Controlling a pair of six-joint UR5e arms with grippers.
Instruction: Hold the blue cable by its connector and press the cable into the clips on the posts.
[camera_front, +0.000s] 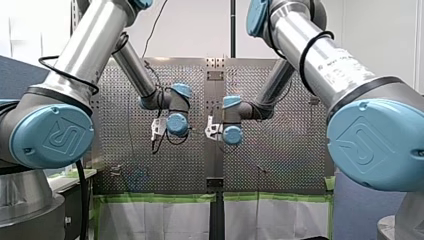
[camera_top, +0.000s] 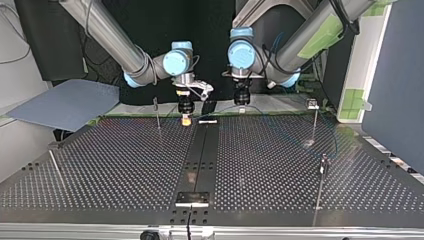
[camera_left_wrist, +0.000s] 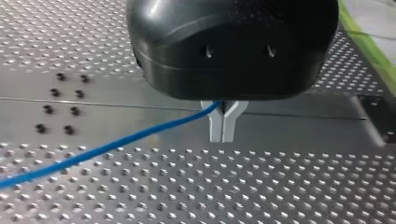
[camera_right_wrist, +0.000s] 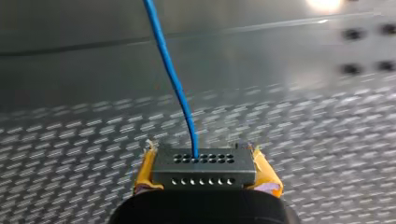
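A perforated metal tabletop (camera_top: 125, 165) lies under both arms. The right gripper (camera_right_wrist: 204, 173) has its jaws clamped on the grey connector (camera_right_wrist: 204, 163), with a yellow pad on either side. The blue cable (camera_right_wrist: 173, 79) leaves the connector straight ahead, its long axis pointing at the left gripper (camera_left_wrist: 222, 135), whose jaws are together around it. The cable looks thin, light and limp, so it will probably sag. The stiff connector is the sound hold.

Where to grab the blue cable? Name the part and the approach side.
Grip the connector, the rigid grey block at its end, across its two short sides, coming from behind, opposite the face where the blue cable exits. My right end effector holds it that way.
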